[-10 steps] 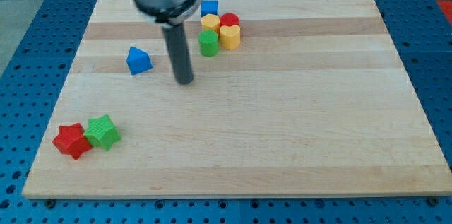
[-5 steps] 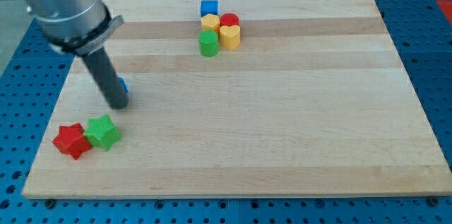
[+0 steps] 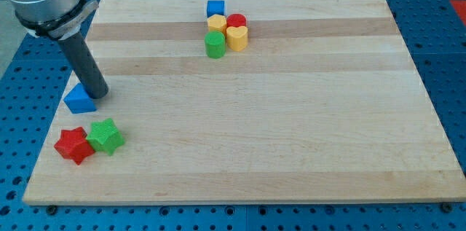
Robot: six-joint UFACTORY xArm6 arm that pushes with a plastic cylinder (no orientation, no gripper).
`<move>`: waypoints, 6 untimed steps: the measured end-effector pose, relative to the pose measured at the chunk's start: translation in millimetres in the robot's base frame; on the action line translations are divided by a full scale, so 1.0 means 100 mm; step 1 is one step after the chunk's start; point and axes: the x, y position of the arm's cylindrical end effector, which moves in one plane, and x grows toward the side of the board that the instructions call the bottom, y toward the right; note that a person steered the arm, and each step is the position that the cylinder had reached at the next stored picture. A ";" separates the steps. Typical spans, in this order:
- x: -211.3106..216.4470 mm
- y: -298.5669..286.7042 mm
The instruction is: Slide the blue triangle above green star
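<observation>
The blue triangle lies near the board's left edge, above and slightly left of the green star. A red star touches the green star on its left. My tip rests on the board against the blue triangle's right side, above the green star. The rod leans up toward the view's top left.
A cluster sits at the top middle: a blue cube, a yellow block, a red cylinder, a yellow heart and a green cylinder. The wooden board ends close to the blue triangle on the left.
My tip swept left and down across the board. The blue triangle moved left and down with it, from the upper left area to just above the stars.
</observation>
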 end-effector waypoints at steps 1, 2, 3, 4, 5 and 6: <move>-0.21 -0.03; -0.25 -0.36; 0.35 -0.19; 0.45 -0.05; -0.02 0.10; -0.06 0.95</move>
